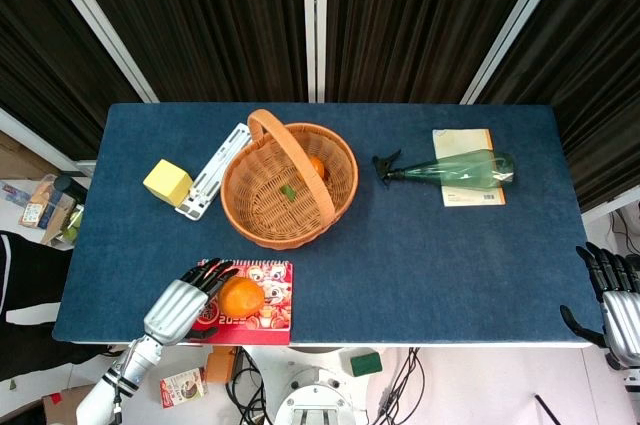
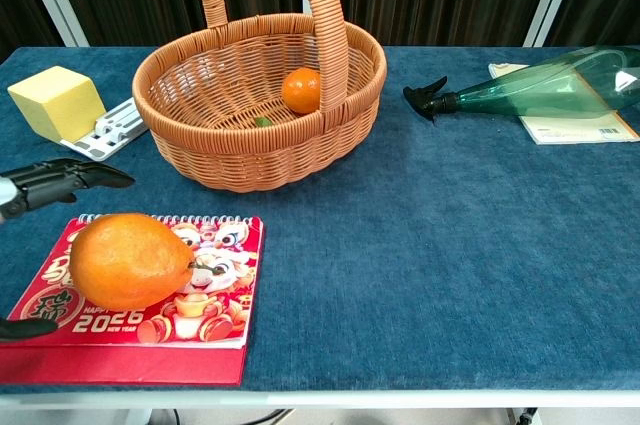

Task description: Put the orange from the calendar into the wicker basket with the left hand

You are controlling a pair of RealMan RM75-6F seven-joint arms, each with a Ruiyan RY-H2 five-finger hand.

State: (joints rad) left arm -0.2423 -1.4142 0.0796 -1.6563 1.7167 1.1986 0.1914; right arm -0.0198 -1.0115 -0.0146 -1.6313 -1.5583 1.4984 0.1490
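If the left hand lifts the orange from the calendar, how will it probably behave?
The orange looks round, so it may roll off the flat calendar if nudged. Its skin seems smooth, so the left hand may slip. It probably stays firm.

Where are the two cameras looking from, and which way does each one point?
Head view: high up, pointing down at the whole table; it shows the left hand around the orange on the calendar, and the right hand off the table's edge.
Chest view: low at the table's near edge, looking across it; only the left hand's fingertips show.
Both share the orange, calendar, wicker basket, spray bottle and yellow block.
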